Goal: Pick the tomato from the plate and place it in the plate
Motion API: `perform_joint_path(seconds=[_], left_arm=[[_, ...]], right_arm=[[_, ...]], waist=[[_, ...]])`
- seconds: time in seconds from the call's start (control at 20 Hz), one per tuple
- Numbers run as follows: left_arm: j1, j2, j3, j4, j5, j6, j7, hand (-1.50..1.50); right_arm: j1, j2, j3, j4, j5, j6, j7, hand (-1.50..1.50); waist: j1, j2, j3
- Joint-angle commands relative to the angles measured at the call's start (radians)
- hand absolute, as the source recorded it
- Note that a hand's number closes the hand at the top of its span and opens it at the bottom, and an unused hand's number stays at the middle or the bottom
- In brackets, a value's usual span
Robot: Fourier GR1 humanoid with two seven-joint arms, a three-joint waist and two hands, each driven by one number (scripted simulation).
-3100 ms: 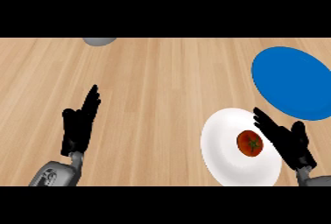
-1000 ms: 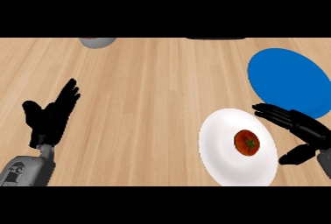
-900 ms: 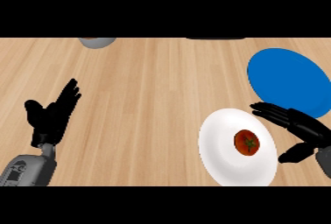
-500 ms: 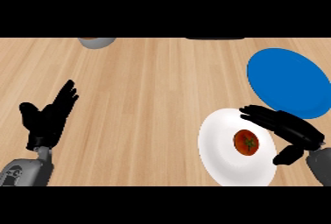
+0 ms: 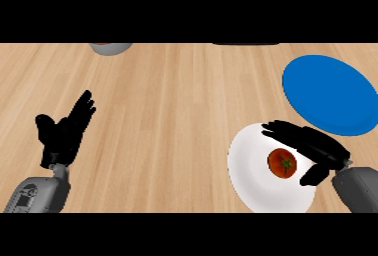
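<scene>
The right hand (image 5: 321, 150), fingers (image 5: 289, 131) open and empty, arched over the tomato (image 5: 281, 163) from three o'clock, apparently to grasp it.

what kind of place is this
Most likely a kitchen counter: a light wooden countertop carries a round white plate with a red tomato on it, and a round blue plate lies just beyond it.

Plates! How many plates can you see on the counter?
2. A white plate sits at the lower right with the tomato on it; a blue plate lies beyond it, by the right edge.
</scene>
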Motion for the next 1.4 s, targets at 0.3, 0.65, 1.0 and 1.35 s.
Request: perform_joint_path(seconds=[0.3, 0.65, 1.0, 1.35], left_arm=[[0.021, -0.03, 0.045, -0.026, -0.033, -0.038, 0.001, 0.0], [0.039, -0.044, 0.044, -0.1, -0.033, -0.037, 0.072, 0.0], [-0.045, -0.043, 0.071, 0.039, -0.062, -0.045, 0.014, 0.0], [-0.003, -0.065, 0.033, -0.047, -0.072, -0.028, 0.05, 0.0]], right_arm=[[-0.035, 0.06, -0.027, 0.022, 0.154, 0.022, 0.019, -1.5], [-0.012, 0.104, 0.036, 0.012, 0.238, -0.006, -0.038, 1.5], [0.01, 0.126, -0.006, 0.017, 0.22, -0.004, -0.077, 1.5], [-0.139, 0.412, -0.16, 0.087, 0.164, 0.158, 0.511, 1.5]], waist=[[0.0, 0.0, 0.0], [0.001, -0.001, 0.0], [-0.007, 0.001, 0.0], [0.007, -0.001, 0.0]])
